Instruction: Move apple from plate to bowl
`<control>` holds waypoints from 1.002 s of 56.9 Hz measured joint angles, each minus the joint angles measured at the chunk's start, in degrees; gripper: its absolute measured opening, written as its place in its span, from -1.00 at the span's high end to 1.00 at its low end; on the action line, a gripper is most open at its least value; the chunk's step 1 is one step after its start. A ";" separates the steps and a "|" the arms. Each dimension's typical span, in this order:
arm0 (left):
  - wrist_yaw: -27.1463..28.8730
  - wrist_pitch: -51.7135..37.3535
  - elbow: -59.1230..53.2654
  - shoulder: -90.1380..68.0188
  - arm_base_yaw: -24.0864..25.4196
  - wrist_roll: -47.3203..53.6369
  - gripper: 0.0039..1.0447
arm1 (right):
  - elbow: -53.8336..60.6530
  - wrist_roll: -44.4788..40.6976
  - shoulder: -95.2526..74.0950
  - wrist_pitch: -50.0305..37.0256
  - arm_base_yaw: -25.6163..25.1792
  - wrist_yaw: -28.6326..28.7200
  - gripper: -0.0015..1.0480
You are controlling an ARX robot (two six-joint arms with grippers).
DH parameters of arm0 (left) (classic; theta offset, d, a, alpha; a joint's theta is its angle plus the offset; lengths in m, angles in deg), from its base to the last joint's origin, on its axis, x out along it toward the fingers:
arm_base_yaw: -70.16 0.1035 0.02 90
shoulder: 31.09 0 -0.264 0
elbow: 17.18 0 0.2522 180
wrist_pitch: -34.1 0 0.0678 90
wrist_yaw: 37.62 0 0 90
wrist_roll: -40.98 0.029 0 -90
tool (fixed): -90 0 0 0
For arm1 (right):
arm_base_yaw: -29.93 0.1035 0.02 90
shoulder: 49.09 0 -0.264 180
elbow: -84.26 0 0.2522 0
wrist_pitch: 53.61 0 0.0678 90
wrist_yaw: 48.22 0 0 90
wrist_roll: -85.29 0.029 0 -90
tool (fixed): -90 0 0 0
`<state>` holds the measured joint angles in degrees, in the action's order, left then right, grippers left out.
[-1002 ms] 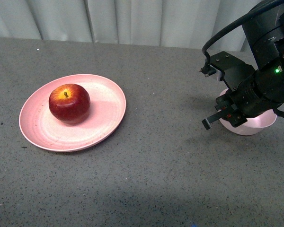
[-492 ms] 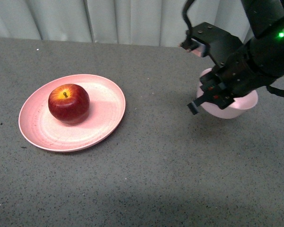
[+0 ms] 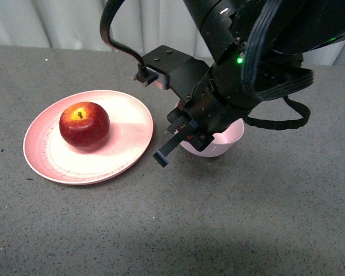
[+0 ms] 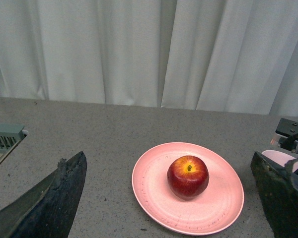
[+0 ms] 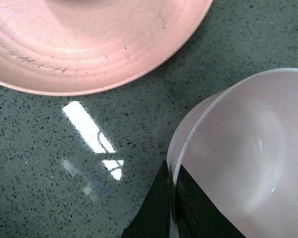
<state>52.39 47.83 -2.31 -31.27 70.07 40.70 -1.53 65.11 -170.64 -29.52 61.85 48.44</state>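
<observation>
In the front view, the far side of the bowl (image 3: 215, 148) is hidden by the right arm (image 3: 241, 75), and whether it rests on the bench (image 3: 247, 218) cannot be told. It is seen just beside the plate (image 3: 132, 123), on which the apple (image 3: 84, 125) sits.

In the left wrist view, the left hand (image 4: 168, 157) is spread open and empty, with the apple well ahead between its fingers (image 4: 54, 198).

In the right wrist view, the plate's edge and the bowl are shown. The right hand (image 5: 173, 171) is clenched on the bowl's rim.
</observation>
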 joint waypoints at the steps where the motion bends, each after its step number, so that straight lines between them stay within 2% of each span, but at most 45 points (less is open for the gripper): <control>1: 0.00 0.00 0.00 0.00 0.00 0.00 -0.88 | -0.17 0.00 -0.15 0.07 0.09 0.00 0.98; 24: 0.00 0.00 0.00 0.00 0.00 0.00 -0.88 | -5.60 0.85 -5.53 1.53 1.88 0.33 0.98; 41: 0.00 0.00 0.00 0.00 0.00 0.00 -0.88 | -4.20 1.16 -5.07 -2.14 1.68 0.59 0.24; 57: 0.02 0.00 0.00 0.00 0.00 0.00 -0.88 | 4.22 4.87 2.82 -13.57 -0.68 -0.02 -0.50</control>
<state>52.41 47.83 -2.31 -31.27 70.07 40.70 2.69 69.98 -167.82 -43.09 61.17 48.42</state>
